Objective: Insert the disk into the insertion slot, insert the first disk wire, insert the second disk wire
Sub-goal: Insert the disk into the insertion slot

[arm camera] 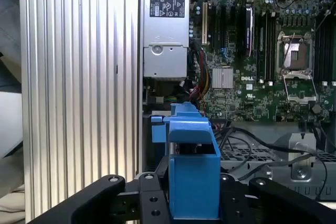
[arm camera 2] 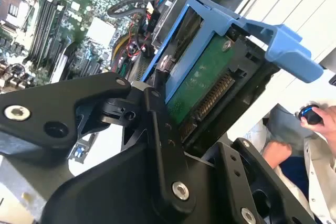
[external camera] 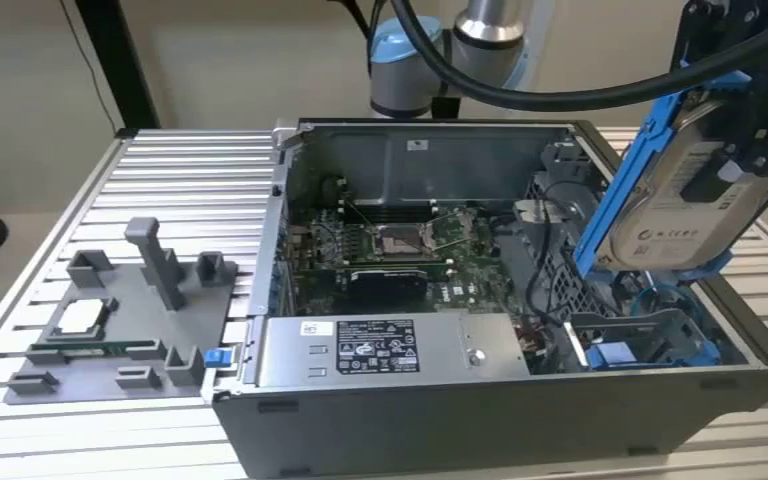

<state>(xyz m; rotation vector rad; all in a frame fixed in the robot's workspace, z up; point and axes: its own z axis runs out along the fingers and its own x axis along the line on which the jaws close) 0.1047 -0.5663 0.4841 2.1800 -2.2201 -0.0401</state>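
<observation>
A: Where was the disk (external camera: pixel 678 200)?

B: Up off the bench (external camera: pixel 184 170); the hand (external camera: pixel 751 140) gripped it by its blue frame, at about 2 o'clock in the exterior view; it stood nearly on edge, white label toward the camera.

A: And the insertion slot (external camera: pixel 638 345)?

B: Inside the open case (external camera: pixel 491 420), at about 4 o'clock; the disk hung above it, at its 12 o'clock.

A: Anything closer in?

B: In the second wrist view a black finger (arm camera 2: pixel 157 124) pressed the disk's side; its green circuit board showed; in the first wrist view the motherboard (arm camera: pixel 252 51) lay beyond the frame.
</observation>
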